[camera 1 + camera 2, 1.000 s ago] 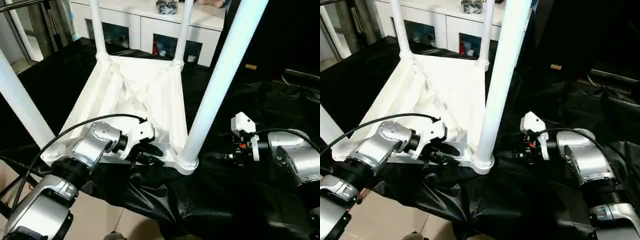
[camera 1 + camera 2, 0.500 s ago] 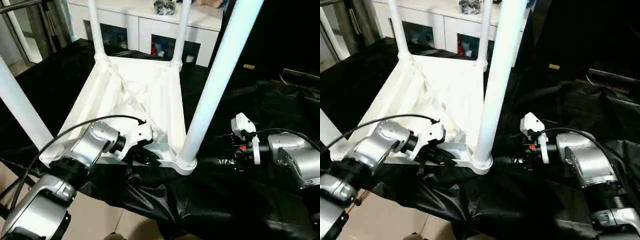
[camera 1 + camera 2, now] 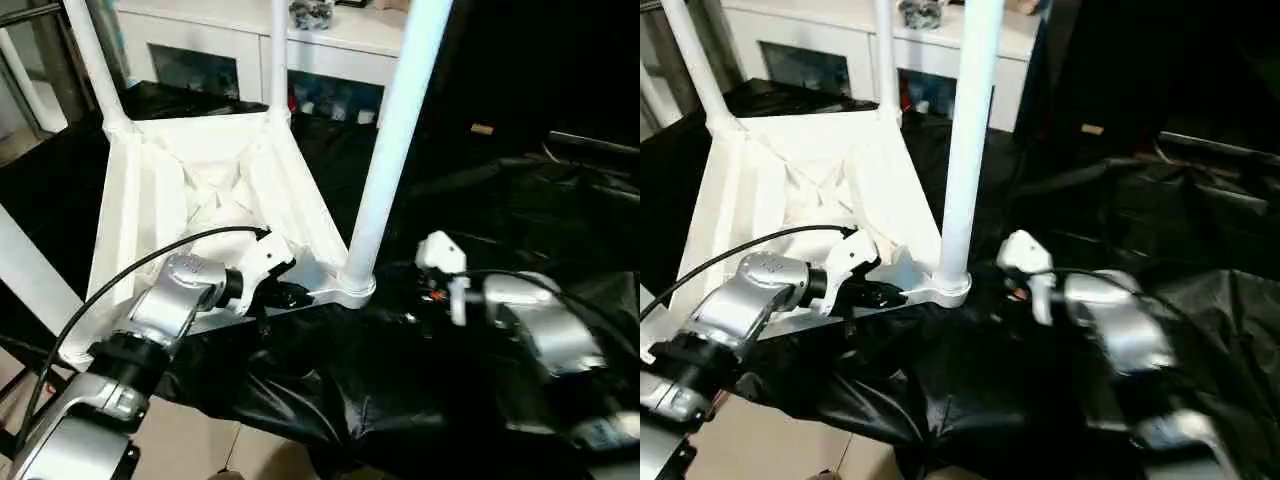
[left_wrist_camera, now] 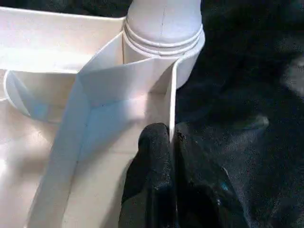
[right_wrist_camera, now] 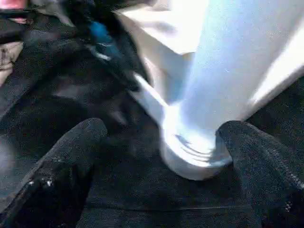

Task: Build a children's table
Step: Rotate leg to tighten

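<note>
Black crumpled sheet point(image 3: 470, 400) over the work surface, upturned white tabletop point(image 3: 140, 200) on it.

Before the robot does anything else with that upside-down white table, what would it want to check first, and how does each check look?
1. Left end effector clamped on the tabletop edge wall: ok.
2. Right end effector open around the base of the near leg: not yet, fingers apart but still short of it.
3. Near leg standing in its corner socket: ok.
4. Near leg fully tightened: cannot tell.
5. Far legs upright in their sockets: ok.
6. Black cloth free of the socket: cannot tell.
</note>
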